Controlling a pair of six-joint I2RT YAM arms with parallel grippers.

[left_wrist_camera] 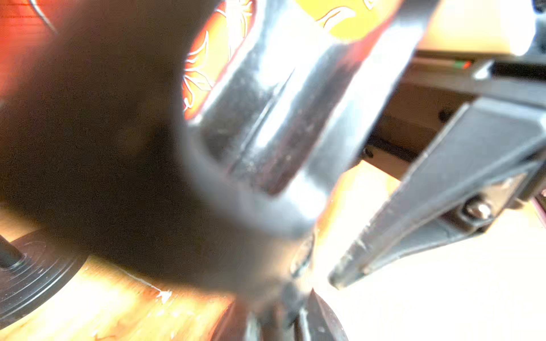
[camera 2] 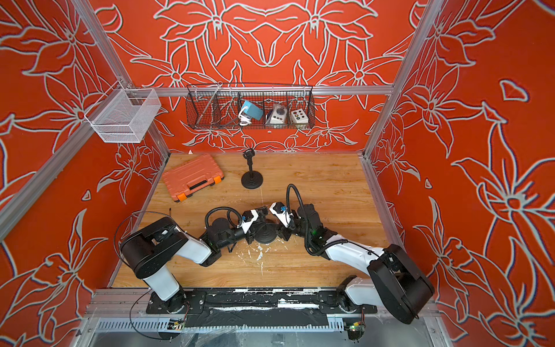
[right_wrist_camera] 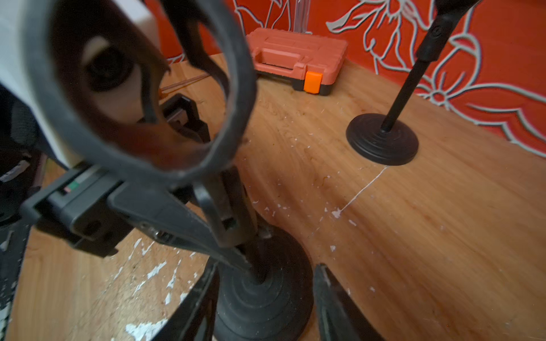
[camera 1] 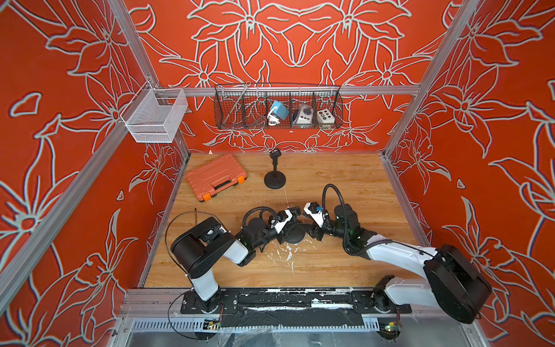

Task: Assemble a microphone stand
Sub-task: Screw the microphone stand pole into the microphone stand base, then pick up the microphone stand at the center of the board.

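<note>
Left pincer [right_wrist_camera: 251, 261] is clenched on the stem [right_wrist_camera: 260, 274] of the stand, high up, just below the clip, fingers meeting hard on the black rod. Right pincer [right_wrist_camera: 267, 283] is released, its 2 fingers [right_wrist_camera: 334, 304] open and gripping nothing; whether they brush the rim of the round base I cannot tell. Up the stem sits the ring-shaped clip [right_wrist_camera: 147, 172], upright above the left pincer and filling the left wrist view as a blur. So the task's stand is at the front centre of the desk [camera 1: 330, 264], base flat on the wood, with the 2 arms closing on it from either side in both top views. Further back a second stand [camera 1: 274, 180] is upright and well apart from the action, and beside it near the back left lies the orange case [camera 1: 214, 175], shut. On the back wall hangs the black wire basket [camera 1: 338, 105], out of play. My read: base, stem and clip look joined, so this is the tightening or checking step, 1 pincer steadying the stem while the other lines up on the stand. The next move calls for the right pincer to close squarely on the upper part of the stand, by the clip, and hold it.
</note>
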